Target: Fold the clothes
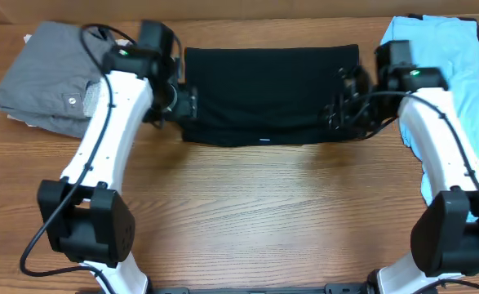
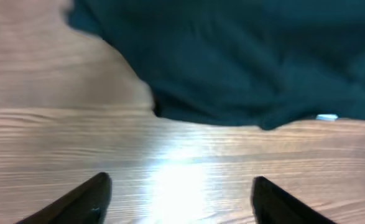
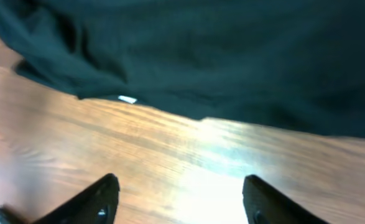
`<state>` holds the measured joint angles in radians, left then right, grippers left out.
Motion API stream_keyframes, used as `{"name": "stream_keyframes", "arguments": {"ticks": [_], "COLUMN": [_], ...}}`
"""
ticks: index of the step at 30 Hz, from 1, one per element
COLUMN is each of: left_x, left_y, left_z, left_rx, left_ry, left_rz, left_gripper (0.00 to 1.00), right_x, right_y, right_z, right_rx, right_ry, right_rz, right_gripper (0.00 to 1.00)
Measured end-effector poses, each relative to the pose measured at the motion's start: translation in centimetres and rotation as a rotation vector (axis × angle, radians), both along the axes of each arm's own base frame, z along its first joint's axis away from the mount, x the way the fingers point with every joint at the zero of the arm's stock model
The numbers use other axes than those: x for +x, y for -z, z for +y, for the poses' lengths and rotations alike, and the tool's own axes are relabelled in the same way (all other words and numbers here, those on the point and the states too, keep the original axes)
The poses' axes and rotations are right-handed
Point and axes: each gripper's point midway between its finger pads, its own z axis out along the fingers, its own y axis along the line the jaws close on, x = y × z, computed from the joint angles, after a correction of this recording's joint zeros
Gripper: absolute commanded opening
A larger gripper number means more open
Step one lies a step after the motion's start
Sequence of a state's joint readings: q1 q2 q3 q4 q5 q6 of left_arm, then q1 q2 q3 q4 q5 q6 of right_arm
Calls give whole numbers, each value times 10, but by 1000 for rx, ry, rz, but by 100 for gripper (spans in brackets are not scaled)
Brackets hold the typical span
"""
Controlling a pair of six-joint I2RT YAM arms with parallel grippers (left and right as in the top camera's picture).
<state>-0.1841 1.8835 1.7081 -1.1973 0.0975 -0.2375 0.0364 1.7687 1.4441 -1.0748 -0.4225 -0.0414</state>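
Overhead: two arms, one at each end of the black T-shirt (image 1: 263,94). The left arm (image 1: 113,114) rises from its base at the near left edge and bends inward, with the left gripper (image 1: 190,104) at the shirt's left end. The right arm (image 1: 439,139) mirrors it from the near right, with the right gripper (image 1: 337,108) at the shirt's right end. Whether either touches the fabric cannot be told from this view. Garment count is at least four. One is the black shirt, lying as a flat wide band at the table's (image 1: 247,212) far middle, with one white label (image 1: 263,140) on its near edge. One is a grey garment (image 1: 47,77), folded at far left. One is a light blue garment (image 1: 459,73) at far right, partly under the right arm, with a black one beneath it. Left wrist: two fingers (image 2: 83,202) stand apart with only bare wood between them. They hold nothing, and the shirt's edge lies beyond the tips, not touching. Right wrist: two fingers (image 3: 92,202) are likewise spread over bare wood and empty. The dark cloth fills the upper frame, with the label at its hem.
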Motion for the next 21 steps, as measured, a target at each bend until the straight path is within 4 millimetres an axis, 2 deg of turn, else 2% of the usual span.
{"name": "stream_keyframes", "arguments": {"ticks": [2, 7, 14, 17, 21], "left_x": [-4, -4, -7, -8, 1], "left_y": [16, 43, 64, 68, 69], "left_z": [-7, -29, -84, -100, -107], "left_rx": [1, -15, -36, -42, -53], "left_ry": [18, 53, 181, 215, 226], "left_rz": [13, -14, -102, -131, -187], "left_gripper": [54, 55, 59, 59, 60], "right_x": [-3, -8, -4, 0, 7], "right_y": [18, 45, 58, 61, 64], "right_z": [5, 18, 36, 36, 35], "right_rx": [-13, -28, -53, -56, -57], "right_ry": [3, -3, -11, 18, 36], "right_rz": [9, 1, -47, -51, -66], "right_gripper": [62, 61, 61, 61, 61]}}
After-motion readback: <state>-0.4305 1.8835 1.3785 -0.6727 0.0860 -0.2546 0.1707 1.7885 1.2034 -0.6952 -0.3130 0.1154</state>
